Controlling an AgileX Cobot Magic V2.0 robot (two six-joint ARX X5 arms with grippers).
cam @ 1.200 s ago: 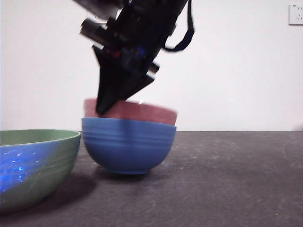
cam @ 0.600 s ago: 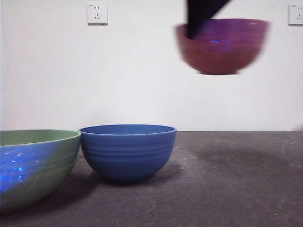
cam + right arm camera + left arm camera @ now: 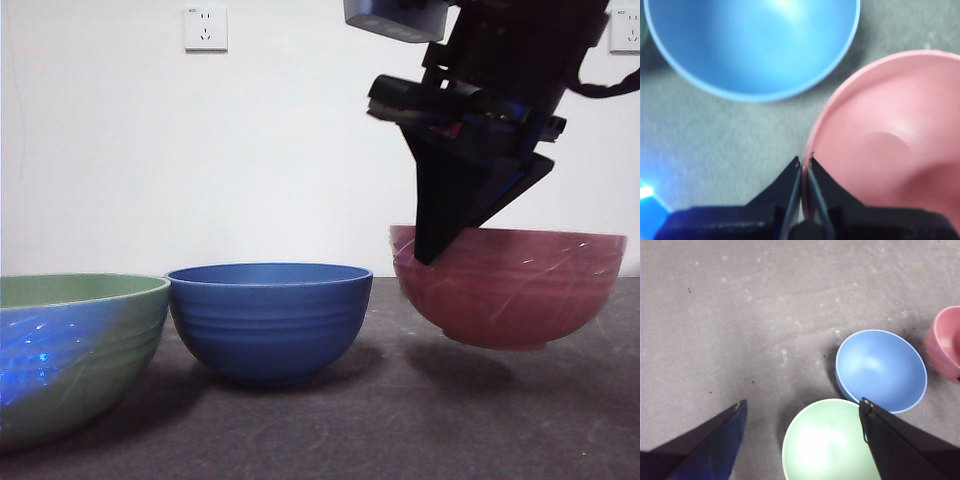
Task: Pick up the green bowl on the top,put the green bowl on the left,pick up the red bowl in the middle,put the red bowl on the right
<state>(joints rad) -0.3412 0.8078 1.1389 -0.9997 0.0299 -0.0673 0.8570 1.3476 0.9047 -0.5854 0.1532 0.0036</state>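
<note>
The red bowl (image 3: 510, 287) hangs just above the table at the right of the front view, tilted slightly, a shadow beneath it. My right gripper (image 3: 432, 250) (image 3: 804, 161) is shut on its near rim, one jaw inside and one outside; the red bowl (image 3: 890, 145) fills the right wrist view beside the blue bowl (image 3: 750, 45). The green bowl (image 3: 70, 345) (image 3: 830, 442) rests on the table at the far left. My left gripper (image 3: 802, 407) hovers high over the green bowl, open and holding nothing.
The blue bowl (image 3: 270, 320) (image 3: 881, 369) stands in the middle between the green bowl and the red bowl (image 3: 945, 342). The dark table (image 3: 400, 430) runs back to a white wall with two sockets (image 3: 205, 28).
The red bowl was lifted off the blue bowl, carried high to the right, and has now come down low over the table on the right, still held.
</note>
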